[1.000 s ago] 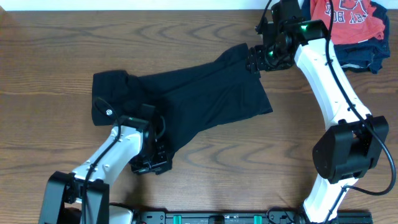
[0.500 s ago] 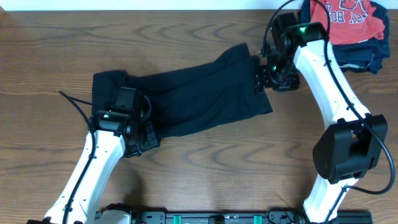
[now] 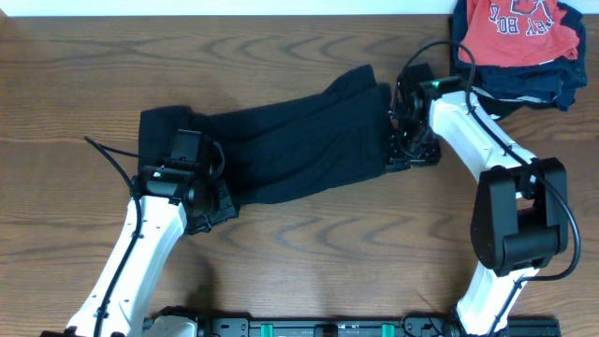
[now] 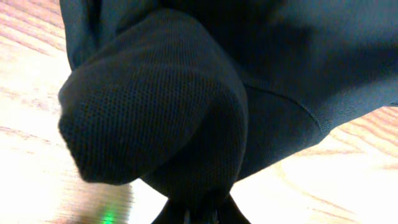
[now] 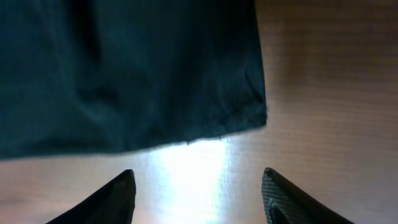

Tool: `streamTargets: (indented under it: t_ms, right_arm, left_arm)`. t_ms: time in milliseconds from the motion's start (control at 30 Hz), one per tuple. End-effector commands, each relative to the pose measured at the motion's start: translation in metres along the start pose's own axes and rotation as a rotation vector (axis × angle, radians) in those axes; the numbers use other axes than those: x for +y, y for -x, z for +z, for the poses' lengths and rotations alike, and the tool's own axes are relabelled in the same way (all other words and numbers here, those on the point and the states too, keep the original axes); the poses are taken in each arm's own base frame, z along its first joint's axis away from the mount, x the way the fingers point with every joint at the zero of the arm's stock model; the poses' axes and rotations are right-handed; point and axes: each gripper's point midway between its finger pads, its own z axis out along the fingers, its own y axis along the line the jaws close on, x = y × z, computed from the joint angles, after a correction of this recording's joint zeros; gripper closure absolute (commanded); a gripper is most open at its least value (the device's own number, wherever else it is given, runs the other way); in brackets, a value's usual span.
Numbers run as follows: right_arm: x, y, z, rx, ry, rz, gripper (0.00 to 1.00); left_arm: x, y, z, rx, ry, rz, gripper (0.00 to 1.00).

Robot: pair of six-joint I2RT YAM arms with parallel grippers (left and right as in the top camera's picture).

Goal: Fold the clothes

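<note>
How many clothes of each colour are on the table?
black T-shirt: 1
red shirt: 1
dark navy pile under the red shirt: 1 (how many pieces are in it cannot be told)
Total: 3

left claw [image 3: 213, 201] tips — buried in T-shirt [image 3: 299, 140]

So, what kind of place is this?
Probably a robot lab bench for laundry folding: the left arm and right arm work at a wooden table, a black T-shirt lies on it, and other clothes are piled in one corner.
</note>
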Motion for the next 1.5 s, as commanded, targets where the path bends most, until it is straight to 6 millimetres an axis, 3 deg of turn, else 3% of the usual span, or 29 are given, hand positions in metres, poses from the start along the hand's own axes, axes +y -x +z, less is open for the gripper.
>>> streamTargets:
  t_ms: [0,400,633,700,800,833,900,1033,1267,1467]
  right_arm:
    - [-0.006,-0.006,0.013,0.008,-0.01,0.049,0.4]
    - [-0.012,-0.007,0.048,-0.051,-0.014,0.109,0.49]
    - [-0.015,0.006,0.054,-0.12,-0.022,0.121,0.48]
    - [-0.015,0.007,0.054,-0.126,-0.02,0.122,0.57]
    - [-0.015,0.005,0.054,-0.118,-0.021,0.123,0.93]
    - [-0.016,0.003,0.054,-0.108,-0.024,0.123,0.99]
    - [-0.017,-0.002,0.053,-0.086,-0.029,0.127,0.99]
    - [-0.021,-0.007,0.034,-0.073,-0.037,0.136,0.99]
    - [-0.037,-0.008,-0.025,-0.158,-0.004,0.172,0.99]
    - [-0.046,-0.037,-0.05,-0.109,0.028,0.194,0.99]
  left_arm:
    - [-0.001,0.006,-0.006,-0.029,-0.001,0.012,0.94]
    - [-0.001,0.008,-0.006,-0.035,-0.003,0.012,0.94]
    - [-0.002,0.008,-0.006,-0.038,-0.005,0.013,0.94]
    - [-0.002,0.008,-0.006,-0.038,-0.005,0.012,0.94]
    - [-0.002,0.008,-0.006,-0.037,-0.005,0.012,0.94]
    - [-0.001,0.008,-0.006,-0.037,-0.005,0.012,0.94]
    - [-0.001,0.007,-0.006,-0.034,-0.004,0.007,0.94]
    - [0.0,0.003,-0.015,-0.048,-0.013,-0.033,0.94]
    - [0.006,-0.014,-0.045,-0.1,-0.045,-0.069,0.94]
    - [0.017,-0.037,-0.061,-0.101,-0.048,-0.095,0.94]
